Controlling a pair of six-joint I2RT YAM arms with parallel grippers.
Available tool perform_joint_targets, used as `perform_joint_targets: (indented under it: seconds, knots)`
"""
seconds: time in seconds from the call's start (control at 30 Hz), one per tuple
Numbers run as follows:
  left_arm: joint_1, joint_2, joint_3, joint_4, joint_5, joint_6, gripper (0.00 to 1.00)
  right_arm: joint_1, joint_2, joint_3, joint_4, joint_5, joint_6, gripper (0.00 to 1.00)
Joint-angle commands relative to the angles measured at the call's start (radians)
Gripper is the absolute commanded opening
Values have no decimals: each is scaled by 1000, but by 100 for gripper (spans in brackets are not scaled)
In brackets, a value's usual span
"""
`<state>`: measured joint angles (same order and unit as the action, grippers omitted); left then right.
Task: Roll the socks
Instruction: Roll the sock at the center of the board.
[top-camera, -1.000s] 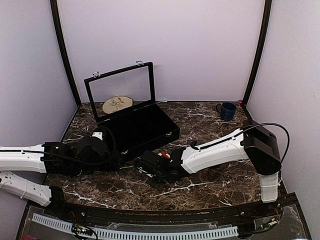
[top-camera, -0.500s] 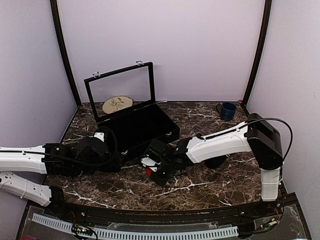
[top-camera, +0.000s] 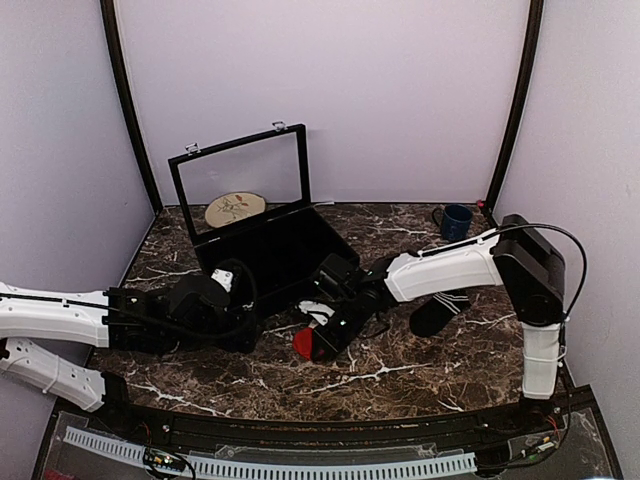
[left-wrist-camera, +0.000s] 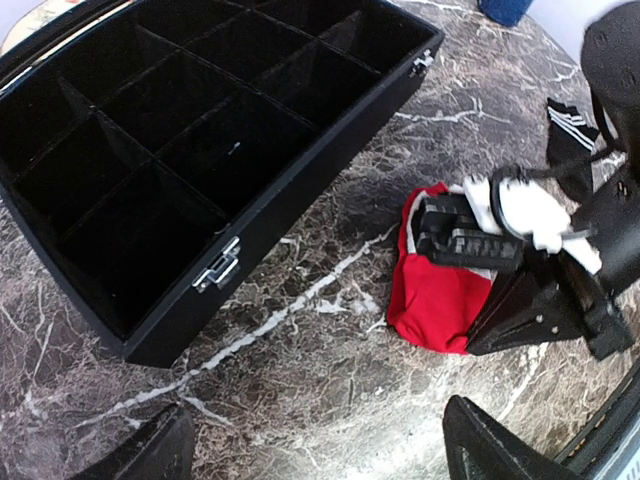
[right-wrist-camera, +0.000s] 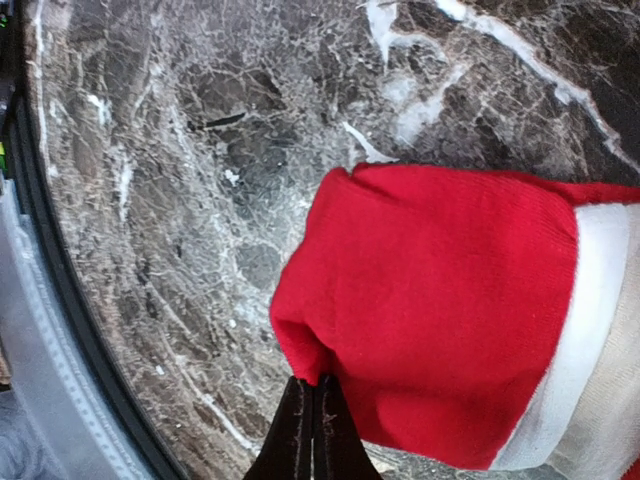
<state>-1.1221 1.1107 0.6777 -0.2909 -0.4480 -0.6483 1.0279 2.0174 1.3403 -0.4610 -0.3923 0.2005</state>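
Observation:
The red sock (top-camera: 303, 343) lies bunched on the marble table in front of the box, with a white band at one end (right-wrist-camera: 600, 300). It also shows in the left wrist view (left-wrist-camera: 432, 300). My right gripper (right-wrist-camera: 313, 388) is shut on a pinch of the red sock's edge and reaches in from the right (top-camera: 318, 342). The black ankle sock (top-camera: 437, 316) with white stripes lies flat to the right, under the right arm, and shows at the edge of the left wrist view (left-wrist-camera: 568, 125). My left gripper (left-wrist-camera: 320, 460) is open wide and empty just left of the red sock (top-camera: 250, 326).
A black compartment box (top-camera: 290, 262) with its glass lid raised stands behind the grippers, its latch (left-wrist-camera: 218, 266) facing me. A round plate (top-camera: 235, 208) lies behind the lid. A blue mug (top-camera: 455, 222) stands at the back right. The table's front edge is close by.
My right arm has swung right and back, drawing the red sock with it. The black sock has come into view under it. My left gripper has edged right.

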Motion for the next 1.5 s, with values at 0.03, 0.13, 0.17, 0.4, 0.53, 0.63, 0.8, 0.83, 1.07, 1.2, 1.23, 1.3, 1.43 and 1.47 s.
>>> perform_joint_targets:
  seconds: [0.03,0.13,0.17,0.4,0.53,0.63,0.8,0.83,1.07,1.2,1.23,1.3,1.43,1.47]
  knots:
    - [-2,24,11,57,38,89,89,-54,-56,-24,34,-185,57,0]
    - [-2,47,16,89,54,127,89,-86,-57,-31,37,-245,70,0]
    - [-2,59,21,100,59,143,89,-95,-55,-33,38,-263,72,0]
    - [-2,196,102,151,81,241,89,-166,-42,-66,71,-391,106,0]
    - [-2,272,147,193,90,283,90,-200,-41,-95,94,-451,124,0]
    - [-2,327,180,217,101,307,90,-222,-43,-122,133,-506,159,0]
    - [-2,404,231,238,127,347,90,-242,-23,-128,144,-549,187,0]
    - [-2,415,244,239,130,353,90,-248,-20,-128,148,-556,192,0]
    - [-1,478,284,255,127,388,90,-273,-4,-142,150,-617,219,0]
    - [32,503,304,238,184,345,96,-275,3,-149,143,-621,217,0]
    - [51,510,312,217,219,314,99,-276,0,-153,148,-622,218,0]
    - [99,517,329,173,300,251,99,-275,-3,-156,150,-613,213,0]
    - [173,530,383,74,423,177,98,-275,-2,-157,144,-598,199,0]
    - [187,539,402,42,445,162,98,-275,-2,-157,146,-597,197,0]
